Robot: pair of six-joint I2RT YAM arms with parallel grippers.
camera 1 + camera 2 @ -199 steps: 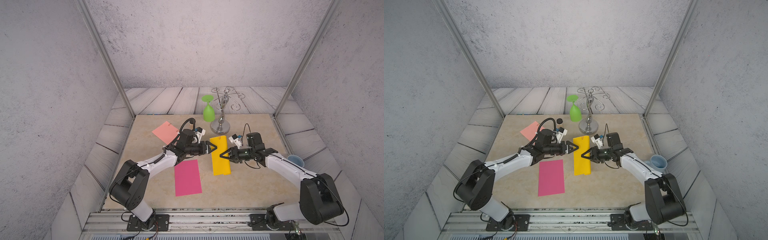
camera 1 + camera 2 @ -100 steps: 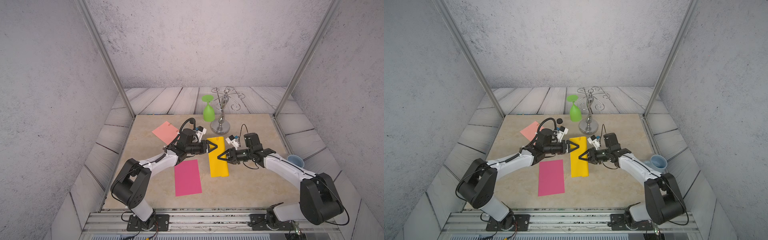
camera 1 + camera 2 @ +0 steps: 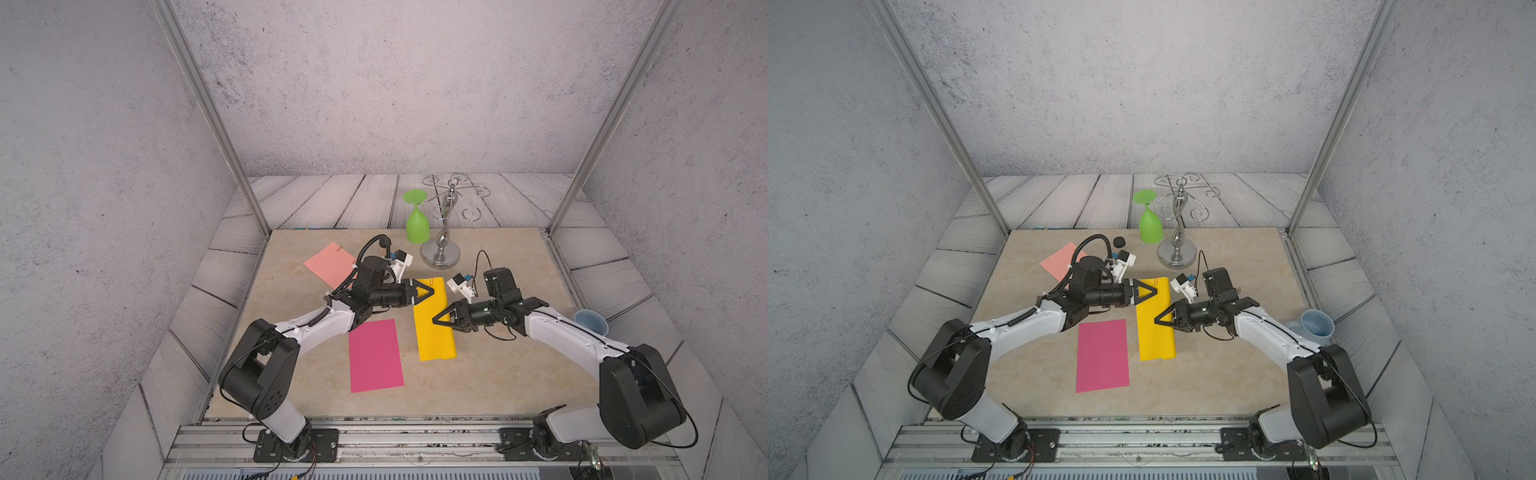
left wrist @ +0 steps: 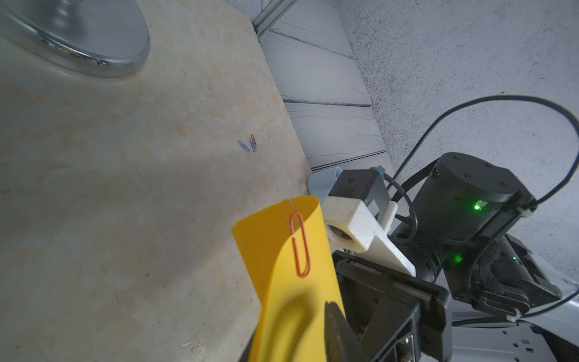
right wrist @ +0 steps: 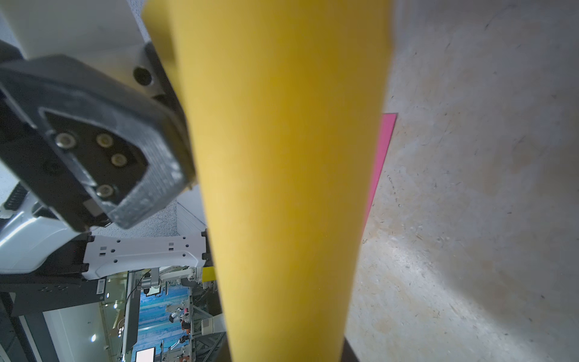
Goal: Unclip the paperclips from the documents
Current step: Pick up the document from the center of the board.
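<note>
The yellow document (image 3: 432,332), a plain golden sheet, hung curled between the two tools. Its long axis ran crosswise to both sets of fingers, and its far end was raised off the bench (image 3: 498,382). An orange-red paperclip (image 4: 300,247) sat over that far short edge, just ahead of the left tool (image 3: 431,291), lying lengthwise along the sheet. The right tool (image 3: 435,321) was clenched on the sheet's edge nearest it. The left tool's jaws straddled the opposite edge, but whether they pinched it could not be told. Three loose paperclips (image 4: 249,144), two blue and one red, lay together on the bench well beyond the left tool.
</note>
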